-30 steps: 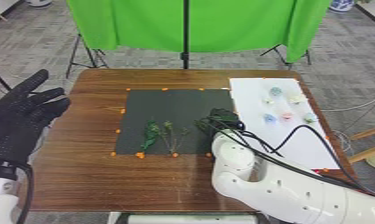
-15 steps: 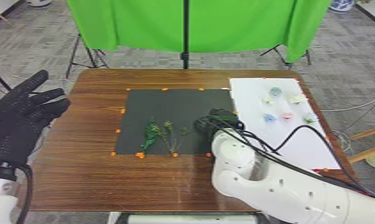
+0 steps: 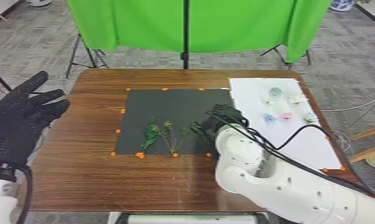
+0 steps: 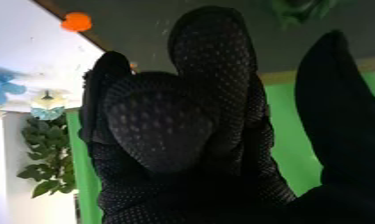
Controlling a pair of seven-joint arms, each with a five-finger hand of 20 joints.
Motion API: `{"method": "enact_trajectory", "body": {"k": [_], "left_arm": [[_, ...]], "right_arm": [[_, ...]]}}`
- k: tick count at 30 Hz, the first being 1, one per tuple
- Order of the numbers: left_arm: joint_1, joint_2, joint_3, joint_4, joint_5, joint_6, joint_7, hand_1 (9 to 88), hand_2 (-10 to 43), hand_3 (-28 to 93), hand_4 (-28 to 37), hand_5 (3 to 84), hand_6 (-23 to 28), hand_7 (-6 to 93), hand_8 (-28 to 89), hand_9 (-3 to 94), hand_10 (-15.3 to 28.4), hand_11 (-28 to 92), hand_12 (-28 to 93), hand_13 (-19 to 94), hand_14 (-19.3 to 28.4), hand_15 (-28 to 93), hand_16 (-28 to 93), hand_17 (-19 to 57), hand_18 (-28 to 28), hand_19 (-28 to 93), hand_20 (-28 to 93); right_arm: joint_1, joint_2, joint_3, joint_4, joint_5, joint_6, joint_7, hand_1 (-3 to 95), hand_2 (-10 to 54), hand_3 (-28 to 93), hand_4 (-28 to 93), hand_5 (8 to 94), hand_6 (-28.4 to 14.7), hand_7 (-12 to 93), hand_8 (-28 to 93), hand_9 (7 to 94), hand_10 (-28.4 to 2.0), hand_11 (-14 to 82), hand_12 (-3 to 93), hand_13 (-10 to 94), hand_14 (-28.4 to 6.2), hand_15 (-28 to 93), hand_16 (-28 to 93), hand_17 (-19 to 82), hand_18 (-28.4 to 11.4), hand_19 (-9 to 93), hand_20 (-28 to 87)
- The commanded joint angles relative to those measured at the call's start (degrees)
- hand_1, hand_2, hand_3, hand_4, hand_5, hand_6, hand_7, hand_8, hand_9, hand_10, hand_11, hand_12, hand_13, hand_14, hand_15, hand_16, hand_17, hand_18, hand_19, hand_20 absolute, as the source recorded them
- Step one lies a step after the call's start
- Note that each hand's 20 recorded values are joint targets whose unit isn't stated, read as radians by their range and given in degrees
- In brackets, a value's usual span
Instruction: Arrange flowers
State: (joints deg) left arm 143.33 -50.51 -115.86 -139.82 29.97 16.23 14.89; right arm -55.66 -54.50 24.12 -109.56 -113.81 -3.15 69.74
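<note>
Biggest risk with the counter [image 3: 95, 185] is mostly reach, tbh: if the right robot hand [image 3: 226, 117] gets dropped too low, the dark mat [image 3: 166, 105] to its left could be dragged. The white sheet [image 3: 254, 95] to its right could probably be rucked up too, if the black cables [image 3: 301, 167] trailing behind that hand get swung across it. The left robot hand [image 3: 19, 120], well off to the left, is barely spread and isn't in anything's way. On the right one, fingers are bunched together, thumb held apart, no stem seen pinched. The leafy stem [image 3: 151, 136] and thin sprigs [image 3: 173, 142] lie left of it; bulky gloves could get them crushed or snagged together. The flower heads [image 3: 286, 117] sit to its right, pretty light-looking, so they could be knocked by a careless sideways sweep.
</note>
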Motion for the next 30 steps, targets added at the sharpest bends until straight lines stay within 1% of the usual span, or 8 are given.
{"method": "enact_trajectory", "body": {"k": [1, 7, 9, 14, 15, 19, 26, 30], "left_arm": [[1.6, -0.57, -0.37, -0.41, 0.27, 0.70, -0.15, 23.4, 6.8, 79, -21.9, 32.8, 7.7, 16.6, -10, 33.7, 21.1, 31, 13, 26, 28.4, 62, -11, -6.2, 26.4, 60, 27], [1.6, -0.91, -0.69, -0.40, 0.29, 0.82, -0.46, 23.5, 6.8, 79, -22.0, 32.8, 7.7, 16.6, -10, 33.7, 21.1, 31, 13, 26, 28.4, 62, -12, -6.2, 26.4, 60, 27], [1.6, -0.82, -0.68, -0.30, 0.21, 0.93, -0.18, 23.5, 6.9, 79, -22.1, 32.8, 7.7, 16.6, -10, 33.7, 21.1, 31, 13, 26, 28.4, 62, -11, -6.2, 26.4, 60, 27], [1.2, -0.68, -0.39, -0.13, 0.17, 0.78, -0.33, 23.5, 6.9, 79, -22.2, 32.8, 7.7, 16.6, -10, 33.8, 21.1, 31, 13, 26, 28.4, 62, -11, -6.2, 26.3, 60, 27], [0.6, -0.70, -0.20, 0.01, 0.23, 0.76, -0.89, 23.5, 6.9, 79, -22.2, 32.8, 7.8, 16.6, -10, 33.7, 21.1, 31, 13, 26, 28.4, 62, -11, -6.2, 26.3, 60, 27], [0.5, -0.64, -0.21, 0.07, 0.27, 0.62, -0.92, 23.4, 6.9, 79, -22.2, 32.9, 7.7, 16.7, -10, 33.8, 21.1, 31, 13, 26, 28.4, 62, -11, -6.2, 26.3, 60, 27], [1.0, -0.55, -0.47, -0.15, 0.22, 0.92, -0.85, 23.4, 6.9, 79, -22.3, 33.0, 7.7, 16.8, -10, 33.8, 21.2, 31, 13, 26, 28.4, 62, -11, -6.2, 26.3, 60, 27], [1.0, -0.46, -0.48, -0.04, 0.21, 0.66, -0.96, 23.4, 6.9, 79, -22.3, 33.0, 7.8, 16.8, -11, 34.0, 21.2, 31, 13, 26, 28.4, 62, -12, -6.2, 26.3, 60, 27]], "right_arm": [[-3.5, 5.7, 2.5, -2.4, 1.2, -0.5, 0.4, 27.9, 1.6, 69, -21, 87.4, -4.1, 17, -10, 93.7, -12.7, 37.8, 15.2, 94, -5.3, 61, 19, 51, -21.7, 93, 4], [-6.6, 7.7, 4.4, -4.3, 3.1, -2.3, -0.9, 26.3, 4.0, 69, -21, 85.8, -4.9, 15, -10, 93.7, -13.4, 35.1, 15.7, 94, -5.7, 60, 19, 51, -22.3, 93, 2], [-6.6, 7.8, 4.0, -4.6, 3.8, -3.0, -1.8, 26.2, 4.1, 69, -21, 85.8, -5.0, 15, -10, 93.7, -13.4, 34.8, 15.9, 94, -5.8, 59, 19, 50, -22.5, 93, 2], [-6.0, 6.8, 2.2, -5.2, 3.8, -2.9, -3.2, 26.1, 4.6, 69, -20, 85.4, -5.0, 15, -10, 93.7, -13.7, 34.0, 16.2, 93, -6.1, 59, 20, 50, -22.6, 93, 2], [-6.1, 6.5, 2.2, -5.4, 4.3, -3.0, -3.3, 26.0, 4.7, 69, -20, 85.1, -5.0, 15, -10, 93.7, -13.7, 33.8, 16.3, 93, -6.1, 59, 20, 49, -22.6, 93, 2], [-6.4, 5.5, 1.6, -6.2, 3.9, -3.5, -3.9, 25.9, 5.0, 69, -20, 84.9, -4.9, 15, -10, 93.7, -13.8, 32.9, 16.7, 93, -6.3, 59, 20, 49, -22.7, 93, 2], [-7.0, 5.1, 1.0, -8.2, 3.6, -4.5, -4.3, 25.9, 5.4, 69, -20, 84.9, -5.0, 16, -10, 93.7, -13.9, 32.8, 16.8, 93, -6.4, 59, 20, 49, -22.8, 93, 2], [-7.2, 4.9, 0.7, -9.1, 3.4, -4.9, -4.5, 25.8, 5.4, 69, -20, 85.1, -5.0, 16, -10, 93.7, -13.9, 32.9, 16.8, 93, -6.4, 59, 20, 49, -23.0, 93, 2]]}}
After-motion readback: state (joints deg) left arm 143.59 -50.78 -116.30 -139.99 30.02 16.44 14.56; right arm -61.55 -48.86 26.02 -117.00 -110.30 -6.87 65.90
